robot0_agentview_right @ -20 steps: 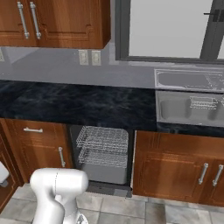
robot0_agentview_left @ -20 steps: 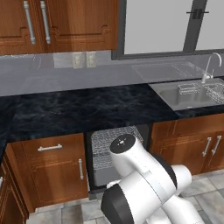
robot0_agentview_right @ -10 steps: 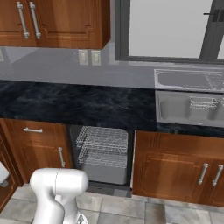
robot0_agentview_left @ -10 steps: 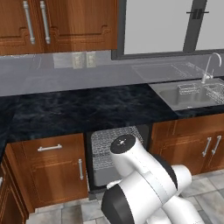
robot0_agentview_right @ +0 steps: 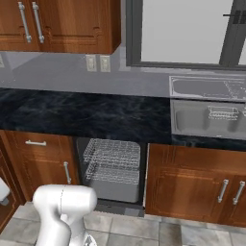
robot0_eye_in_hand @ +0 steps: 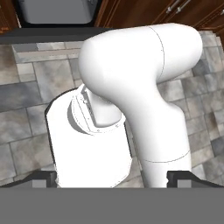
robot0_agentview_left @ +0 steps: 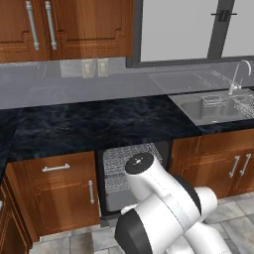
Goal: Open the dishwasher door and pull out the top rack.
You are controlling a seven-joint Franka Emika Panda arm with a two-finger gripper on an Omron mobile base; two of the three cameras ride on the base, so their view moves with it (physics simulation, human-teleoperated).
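— Where is the dishwasher door [robot0_agentview_right: 120,207]?

— Swung down and open, below the dark marbled worktop [robot0_agentview_left: 89,124]. In the right base view its dark front edge lies low, just above the tiled floor [robot0_agentview_right: 192,233]. How flat it lies I cannot tell.

— And the top rack [robot0_agentview_right: 113,153]?

— It sits high in the open cavity, a wide basket of thin silver wire, directly under the worktop's front edge. A second wire basket [robot0_agentview_right: 114,173] sits just beneath it. From the left base view the rack's mesh shows in the opening between the reddish-brown cabinet [robot0_agentview_left: 62,191] on one side and the cabinet doors [robot0_agentview_left: 218,166] under the sink [robot0_agentview_left: 218,106] on the other. Whether the rack reaches past the opening I cannot tell.

— The tool [robot0_eye_in_hand: 113,178]?

— Wide. In the hand view its two dark fingertips [robot0_eye_in_hand: 43,178] stand far apart at the bottom edge, with nothing gripped between them. It points down at the floor, well apart from the rack and the door.

— Anything on the worktop?

— A steel sink with a curved faucet [robot0_agentview_left: 238,74] at the right end.
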